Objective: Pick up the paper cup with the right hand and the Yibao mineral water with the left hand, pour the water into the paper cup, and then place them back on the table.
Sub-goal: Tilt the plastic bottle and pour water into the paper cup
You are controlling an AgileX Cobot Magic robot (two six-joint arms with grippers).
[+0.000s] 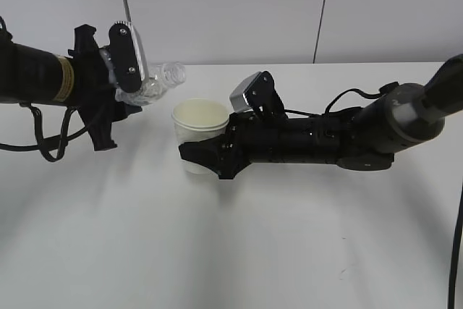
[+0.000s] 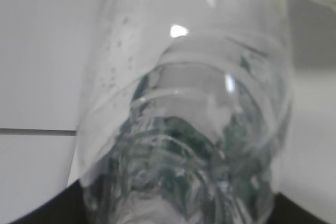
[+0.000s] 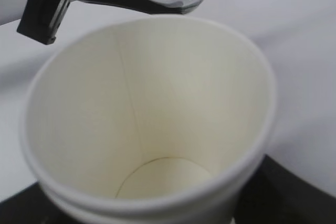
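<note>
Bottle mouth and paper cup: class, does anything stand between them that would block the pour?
Nothing visible does. The Yibao mineral water, tilted in the left hand, has open air between its uncapped neck and the open paper cup held by the right hand.

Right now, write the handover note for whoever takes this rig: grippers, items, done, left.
Left gripper: shut on the Yibao mineral water, held in the air, tipped with its neck toward the cup.
Right gripper: shut on the paper cup, upright, just below and right of the bottle mouth.
Done: both items picked up and brought together.
The cup's inside looks dry; no stream visible.
Left: pour the water, then set both back on the table.
</note>
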